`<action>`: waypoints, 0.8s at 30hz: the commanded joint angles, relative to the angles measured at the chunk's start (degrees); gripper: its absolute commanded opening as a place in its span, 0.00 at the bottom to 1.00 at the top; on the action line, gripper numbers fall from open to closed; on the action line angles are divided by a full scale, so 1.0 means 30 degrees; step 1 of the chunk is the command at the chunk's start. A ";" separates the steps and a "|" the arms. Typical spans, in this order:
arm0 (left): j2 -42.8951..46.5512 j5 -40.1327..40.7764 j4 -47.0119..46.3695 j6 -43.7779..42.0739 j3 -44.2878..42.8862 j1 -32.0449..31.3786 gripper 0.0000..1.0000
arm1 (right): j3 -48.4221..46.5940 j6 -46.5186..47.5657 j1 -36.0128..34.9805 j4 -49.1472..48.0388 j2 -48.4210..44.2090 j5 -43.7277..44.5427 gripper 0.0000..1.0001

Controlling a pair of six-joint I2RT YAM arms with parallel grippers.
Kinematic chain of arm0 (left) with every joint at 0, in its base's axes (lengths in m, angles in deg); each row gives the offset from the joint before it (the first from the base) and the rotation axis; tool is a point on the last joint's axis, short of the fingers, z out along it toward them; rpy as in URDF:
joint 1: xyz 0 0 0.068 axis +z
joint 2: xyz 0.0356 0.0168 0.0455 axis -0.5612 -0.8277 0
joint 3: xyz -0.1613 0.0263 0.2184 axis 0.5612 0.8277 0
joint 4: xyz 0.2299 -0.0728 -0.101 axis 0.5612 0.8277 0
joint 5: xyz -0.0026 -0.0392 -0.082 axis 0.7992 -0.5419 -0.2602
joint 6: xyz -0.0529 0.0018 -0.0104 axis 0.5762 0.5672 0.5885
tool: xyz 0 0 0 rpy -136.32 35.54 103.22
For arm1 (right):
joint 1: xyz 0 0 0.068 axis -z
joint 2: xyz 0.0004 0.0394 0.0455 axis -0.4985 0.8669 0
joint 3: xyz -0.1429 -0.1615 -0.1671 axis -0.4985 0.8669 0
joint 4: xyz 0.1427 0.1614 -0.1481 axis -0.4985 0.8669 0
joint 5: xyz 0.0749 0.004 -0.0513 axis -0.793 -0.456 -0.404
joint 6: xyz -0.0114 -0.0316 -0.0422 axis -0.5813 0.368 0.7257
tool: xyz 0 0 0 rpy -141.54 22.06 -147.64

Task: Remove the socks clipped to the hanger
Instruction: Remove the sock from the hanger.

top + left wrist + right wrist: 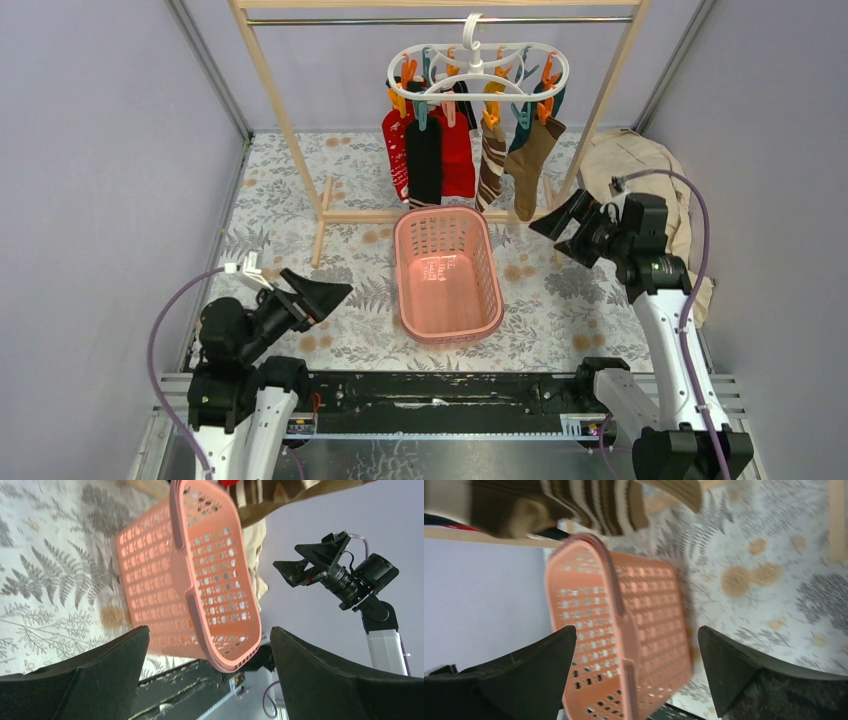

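Observation:
The white hanger (476, 72) hangs by its hook from the rack's rail, with orange and teal clips round its rings. Several socks hang clipped under it: red (458, 152), black (424, 162), striped (491, 168) and olive-brown (531, 165). My left gripper (338, 292) is open and empty, low at the near left, pointing toward the basket. My right gripper (547, 224) is open and empty, just right of and below the olive-brown sock, not touching it. The right wrist view shows the striped sock (596, 505) hanging beyond the open right gripper (636, 630). The left wrist view shows the open left gripper (210, 630).
A pink perforated basket (447, 272) stands on the floral cloth under the socks, also seen as the basket (200, 580) and the basket (624, 645). The wooden rack (290, 130) straddles the back. A beige garment (640, 160) lies at the right wall. Grey walls close both sides.

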State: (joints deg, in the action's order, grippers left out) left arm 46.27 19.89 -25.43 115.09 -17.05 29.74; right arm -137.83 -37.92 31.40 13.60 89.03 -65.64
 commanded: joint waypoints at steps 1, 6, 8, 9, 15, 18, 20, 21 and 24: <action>0.0618 0.2881 0.0698 0.0002 -0.1672 -0.0064 0.99 | -0.3146 -0.1221 -0.0060 -0.1467 0.1003 -0.1639 1.00; -0.0686 0.3628 0.0004 0.0535 -0.3129 -0.0041 0.99 | -0.5018 -0.0870 -0.0060 -0.0706 0.0553 0.0338 1.00; -0.1508 0.3355 -0.1425 0.0831 -0.3442 -0.0048 0.99 | -0.5251 -0.0511 -0.0060 -0.0113 -0.0066 0.1521 1.00; -0.2171 0.3173 -0.2126 0.0855 -0.3697 -0.0062 0.99 | -0.5228 -0.0400 -0.0060 0.0134 -0.0528 0.1835 1.00; -0.7618 0.1758 -0.2522 -0.0686 -0.7580 -0.0048 0.99 | -0.3580 0.0284 -0.0060 0.1817 -0.3303 0.1654 1.00; -0.9166 0.1184 -0.2561 -0.1274 -0.9072 -0.0055 0.99 | -0.2406 0.0879 -0.0059 0.1775 -0.4603 0.2058 1.00; -0.9748 0.1148 -0.2559 -0.1582 -0.9836 -0.0055 0.99 | -0.1874 0.1178 -0.0060 0.1695 -0.4931 0.2772 1.00; -0.9947 0.1234 -0.2629 -0.1629 -1.0045 -0.0055 0.99 | -0.1682 0.1284 -0.0060 0.1521 -0.4945 0.2915 1.00; -1.0498 0.1423 -0.3211 -0.1723 -1.0328 -0.0055 0.99 | -0.1068 0.1009 -0.0060 0.0449 -0.4907 0.3181 1.00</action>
State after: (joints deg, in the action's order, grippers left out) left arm 15.93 25.20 -30.04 112.44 -45.50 29.69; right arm -142.90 -36.21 31.40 18.52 73.82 -59.08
